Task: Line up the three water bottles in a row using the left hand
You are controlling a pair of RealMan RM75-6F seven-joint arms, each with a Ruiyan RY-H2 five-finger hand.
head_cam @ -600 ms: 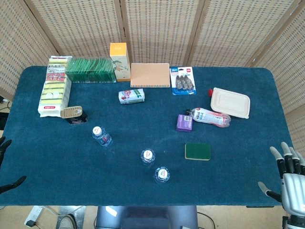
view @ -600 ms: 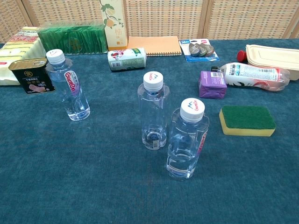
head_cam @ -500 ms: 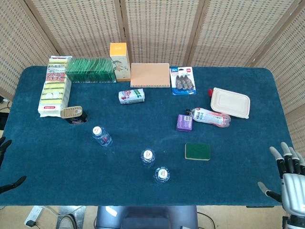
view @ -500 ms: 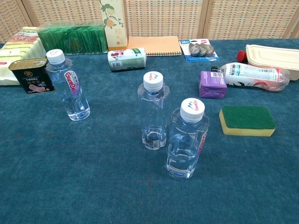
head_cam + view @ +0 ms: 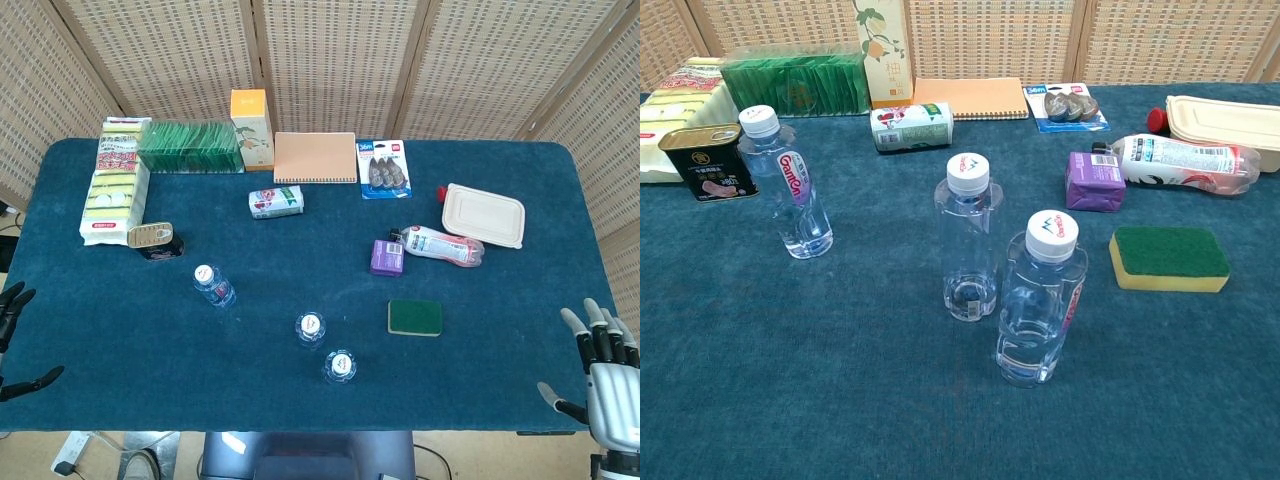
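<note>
Three clear water bottles with white caps stand upright on the blue table (image 5: pixel 500 380). One bottle (image 5: pixel 213 285) (image 5: pixel 788 185) stands to the left, a second (image 5: pixel 310 328) (image 5: pixel 967 240) near the middle, a third (image 5: pixel 339 367) (image 5: pixel 1042 300) just in front and right of it. My left hand (image 5: pixel 14 335) shows only as dark fingers at the left edge of the head view, spread and holding nothing, well left of the bottles. At the bottom right corner my right hand (image 5: pixel 605 375) hovers off the table with fingers apart, empty. Neither hand appears in the chest view.
A tin can (image 5: pixel 152 238) and packs of sponges (image 5: pixel 112 190) lie behind the left bottle. A small lying can (image 5: pixel 276 202), notebook (image 5: pixel 315 157), purple box (image 5: pixel 386 257), lying pink bottle (image 5: pixel 445 245), lunchbox (image 5: pixel 484 214) and green sponge (image 5: pixel 415 317) sit further back and right.
My left hand has crept slightly up and inward at the left edge. The right hand barely moved. The bottles have not moved.
</note>
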